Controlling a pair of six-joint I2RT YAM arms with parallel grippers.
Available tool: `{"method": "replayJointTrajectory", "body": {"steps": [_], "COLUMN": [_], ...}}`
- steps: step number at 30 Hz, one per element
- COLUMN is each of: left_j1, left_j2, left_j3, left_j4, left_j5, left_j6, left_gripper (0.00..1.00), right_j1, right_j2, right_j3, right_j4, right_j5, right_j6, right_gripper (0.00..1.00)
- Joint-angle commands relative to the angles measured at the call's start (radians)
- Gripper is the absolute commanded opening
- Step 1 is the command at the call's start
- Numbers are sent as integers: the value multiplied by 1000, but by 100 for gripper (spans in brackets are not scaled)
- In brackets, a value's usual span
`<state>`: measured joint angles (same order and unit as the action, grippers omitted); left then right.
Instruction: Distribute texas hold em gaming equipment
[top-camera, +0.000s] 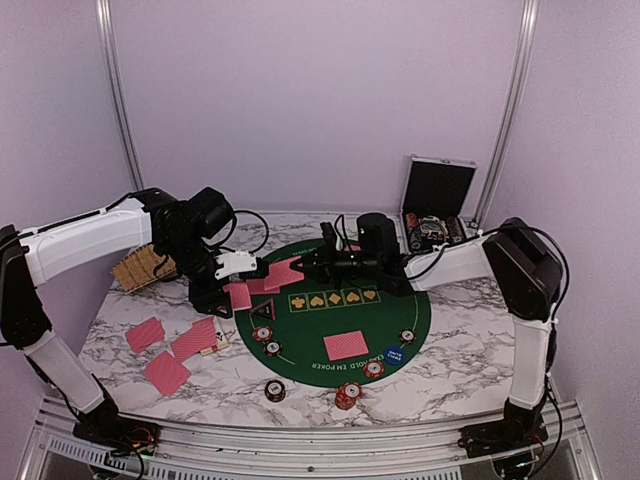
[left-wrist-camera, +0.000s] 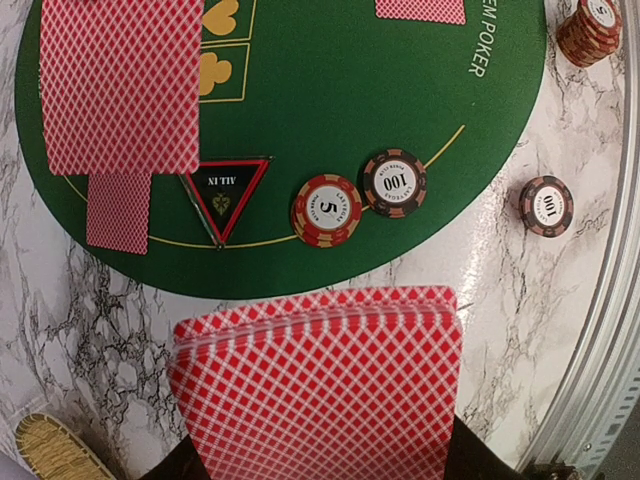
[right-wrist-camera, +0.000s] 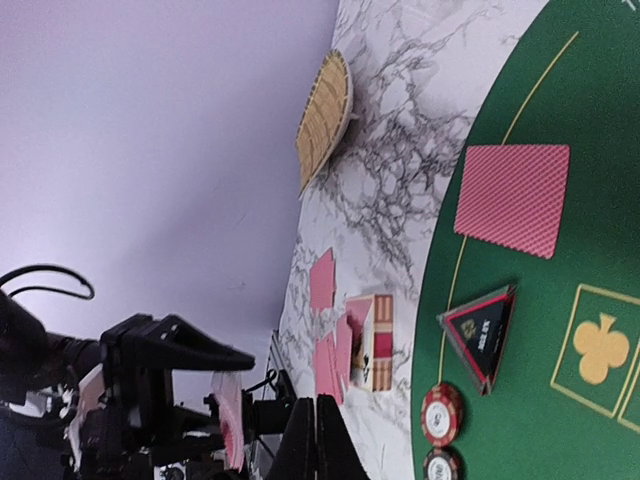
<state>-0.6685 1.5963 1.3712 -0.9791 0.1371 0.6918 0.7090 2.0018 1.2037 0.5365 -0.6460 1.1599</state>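
- Deck: pinched in the left gripper, jaws partly spread around it, at the mat's left edge.
- Right gripper: jaws pressed together, apparently on one lifted card.
- Laid out: cards on the marble at left, and chips at the front.
- We judge dealing to be about midway: the deck is thick, and the case holds more chips.

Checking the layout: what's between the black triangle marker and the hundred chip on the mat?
A red five chip, between triangle marker and hundred chip; left wrist view shows it.
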Motion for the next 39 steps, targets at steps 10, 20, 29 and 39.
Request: {"method": "replayJointTrajectory", "body": {"steps": [10,20,29,39], "left_j1": [3,2,2,2], "left_j2": [-23,-20,-20,-17], "left_j3": [-19,-19,-26,-24], "left_j4": [-40,-40,-40,-40], "left_j5": [17,22,25,28], "left_j6": [-2,-4,-5,-8], "left_gripper": [63,63,63,63], "right_j1": [-8,-5,-2,-2], "right_j2": [404,584,469,285], "right_j3": [437,674,632,482], "right_j4": [-41,-210,-400,-509], "right_j5": [26,82,202,278], "right_j6": [-30,-96,-259,-374], "right_gripper": [0,8,45,75]}}
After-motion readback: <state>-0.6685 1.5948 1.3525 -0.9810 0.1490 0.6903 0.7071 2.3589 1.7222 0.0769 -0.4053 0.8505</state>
